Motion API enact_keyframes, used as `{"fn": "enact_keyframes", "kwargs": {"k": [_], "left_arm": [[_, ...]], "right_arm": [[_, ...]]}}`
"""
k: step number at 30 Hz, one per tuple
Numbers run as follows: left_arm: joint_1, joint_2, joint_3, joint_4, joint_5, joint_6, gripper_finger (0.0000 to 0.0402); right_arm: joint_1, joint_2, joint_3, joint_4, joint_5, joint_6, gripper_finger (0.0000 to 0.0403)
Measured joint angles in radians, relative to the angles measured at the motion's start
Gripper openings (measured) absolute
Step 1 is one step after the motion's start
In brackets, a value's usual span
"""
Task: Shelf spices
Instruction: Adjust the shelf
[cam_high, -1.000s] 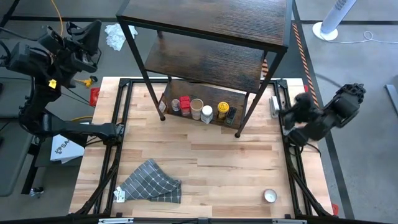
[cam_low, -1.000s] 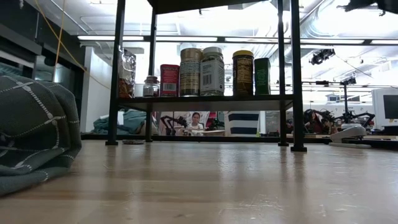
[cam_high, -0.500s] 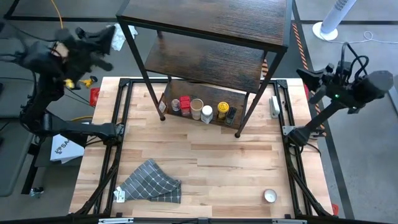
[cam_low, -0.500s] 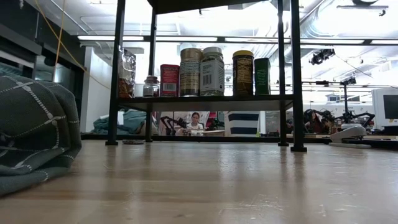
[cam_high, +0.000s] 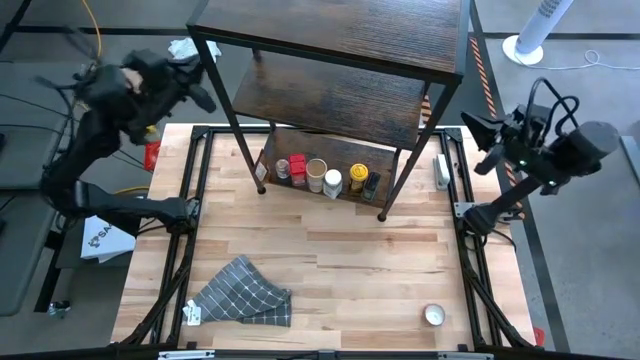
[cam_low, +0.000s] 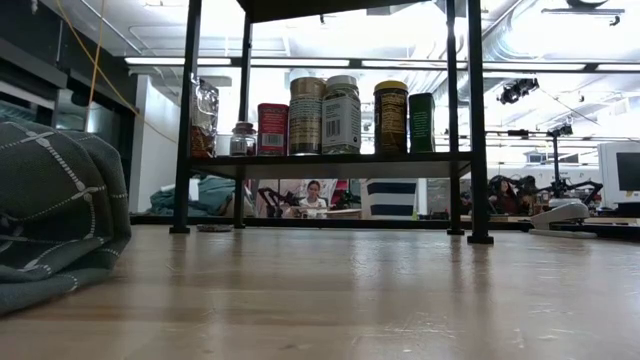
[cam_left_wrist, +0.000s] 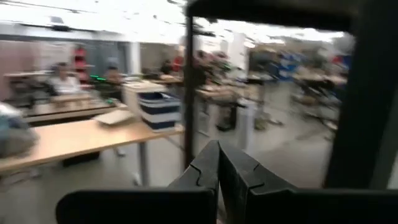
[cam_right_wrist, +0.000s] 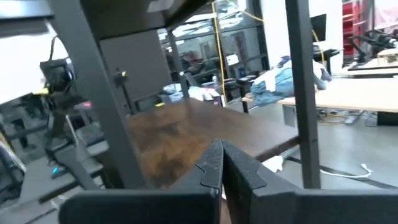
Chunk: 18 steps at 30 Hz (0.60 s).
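Several spices (cam_high: 328, 178) stand in a row on the lowest board of the shelf (cam_high: 340, 100); the low view shows them as jars and tins (cam_low: 325, 115) side by side. A small round tin (cam_high: 433, 315) lies on the table near the front right. My left gripper (cam_high: 200, 92) hangs shut in the air off the table's far left corner, beside the shelf's left post (cam_left_wrist: 367, 93). My right gripper (cam_high: 480, 140) hangs shut beyond the table's right edge, pointing level toward the shelf's brown board (cam_right_wrist: 186, 130). Neither gripper holds anything.
A grey checked cloth (cam_high: 245, 295) lies bunched near the table's front left, and it fills the left of the low view (cam_low: 55, 215). A white device (cam_high: 441, 170) lies by the shelf's right legs. Bare wood lies between the shelf and the cloth. People sit at desks in the room behind.
My right gripper has risen from low beside the table's right edge and tipped up until it points level at the shelf. My left gripper has swung toward the shelf's left post, sinking a little and turning. Both stay shut; the spices, tin and cloth have not moved.
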Motion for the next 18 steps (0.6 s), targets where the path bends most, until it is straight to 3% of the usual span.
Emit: {"fn": "enact_keyframes", "kwargs": {"k": [4, 9, 18], "left_arm": [[0.064, 0.051, -0.001, -0.019, 0.175, -0.006, 0.0], [0.115, 0.075, 0.0, -0.045, 0.28, -0.026, 0.0], [0.121, 0.008, 0.0, -0.112, 0.413, -0.11, 0.0]], "right_arm": [[-0.128, 0.044, 0.0, 0.096, -0.177, -0.007, 0.0], [-0.229, 0.096, 0.0, 0.135, -0.33, 0.036, 0.0], [-0.267, 0.129, 0.001, 0.139, -0.407, 0.089, 0.0]]}}
